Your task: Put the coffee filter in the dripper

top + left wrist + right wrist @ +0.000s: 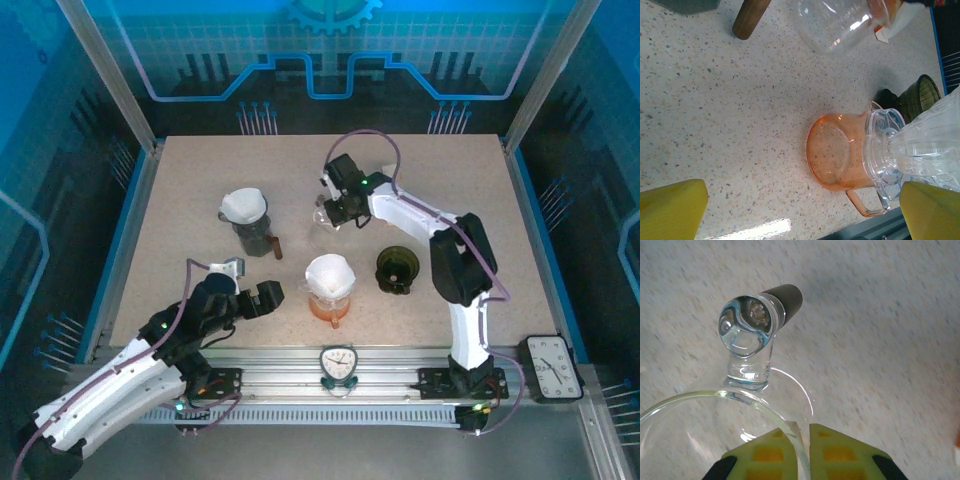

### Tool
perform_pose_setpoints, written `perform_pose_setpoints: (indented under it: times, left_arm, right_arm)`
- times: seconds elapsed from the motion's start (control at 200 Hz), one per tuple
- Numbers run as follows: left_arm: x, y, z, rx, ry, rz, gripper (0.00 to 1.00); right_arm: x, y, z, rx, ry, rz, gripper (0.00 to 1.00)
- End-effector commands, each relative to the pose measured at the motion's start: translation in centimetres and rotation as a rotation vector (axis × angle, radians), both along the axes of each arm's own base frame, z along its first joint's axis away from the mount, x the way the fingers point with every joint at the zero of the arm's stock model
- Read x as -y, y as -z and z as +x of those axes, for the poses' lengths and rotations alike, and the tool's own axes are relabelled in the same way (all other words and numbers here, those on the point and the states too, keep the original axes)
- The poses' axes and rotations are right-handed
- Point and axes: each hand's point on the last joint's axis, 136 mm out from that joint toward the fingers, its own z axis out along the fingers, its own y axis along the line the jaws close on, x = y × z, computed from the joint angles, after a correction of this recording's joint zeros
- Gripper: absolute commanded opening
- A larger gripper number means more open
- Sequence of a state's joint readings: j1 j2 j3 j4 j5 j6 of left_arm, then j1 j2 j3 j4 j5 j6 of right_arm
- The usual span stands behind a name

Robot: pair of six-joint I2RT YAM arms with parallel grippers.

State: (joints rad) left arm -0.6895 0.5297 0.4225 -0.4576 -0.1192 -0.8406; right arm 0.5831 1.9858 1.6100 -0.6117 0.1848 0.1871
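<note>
Two white paper cones are visible. One coffee filter (330,272) sits in a clear dripper (920,145) atop the orange carafe (835,157), just right of the left gripper (265,297), whose jaws stand wide apart. A second filter (245,205) rests over a dark carafe (255,238). Right gripper (802,435), apart from both filters, is pinched on the rim of a glass dripper (747,340) toward the far centre of the table (450,180).

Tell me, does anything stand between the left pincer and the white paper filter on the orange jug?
Nothing visible does. The open left pincer faces the white filter atop the orange jug, with only bare table between them.
</note>
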Motion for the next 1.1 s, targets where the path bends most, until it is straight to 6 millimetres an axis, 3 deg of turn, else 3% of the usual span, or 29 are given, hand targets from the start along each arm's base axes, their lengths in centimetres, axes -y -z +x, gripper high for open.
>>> perform_pose_setpoints:
  times: [0.0, 0.24, 0.355, 0.45, 0.56, 0.76, 0.906, 1.096]
  left_arm:
    - [0.1, -0.1, 0.2, 0.0, -0.013, -0.026, 0.99]
    - [0.8, 0.5, 0.2, -0.031, 0.01, -0.033, 0.99]
    - [1.4, 1.0, 0.2, -0.06, 0.036, -0.024, 0.99]
    - [1.7, 1.5, 0.1, -0.091, 0.048, -0.015, 0.99]
    - [2.1, 1.9, -0.1, -0.118, 0.059, -0.021, 0.99]
    - [2.4, 2.0, -0.4, -0.135, 0.074, -0.033, 0.99]
    - [2.6, 2.4, -0.8, -0.16, 0.094, -0.03, 0.99]
    - [3.1, 3.7, -1.5, -0.21, 0.124, -0.047, 0.99]
  right_arm:
    - [3.5, -2.1, -0.6, 0.061, 0.082, -0.021, 0.06]
    - [9.0, -1.2, -3.6, 0.039, 0.175, -0.048, 0.09]
    - [9.9, -1.1, -4.4, 0.039, 0.198, -0.048, 0.14]
    - [9.9, -1.5, -4.6, 0.048, 0.202, -0.034, 0.25]
    - [9.7, -3.0, -4.5, 0.083, 0.204, 0.004, 0.4]
    - [9.6, -7.5, -5.4, 0.166, 0.201, 0.086, 0.57]
    - [9.7, -9.2, -8.4, 0.191, 0.201, 0.151, 0.62]
    - [8.9, -9.0, -15.3, 0.22, 0.142, 0.168, 0.63]
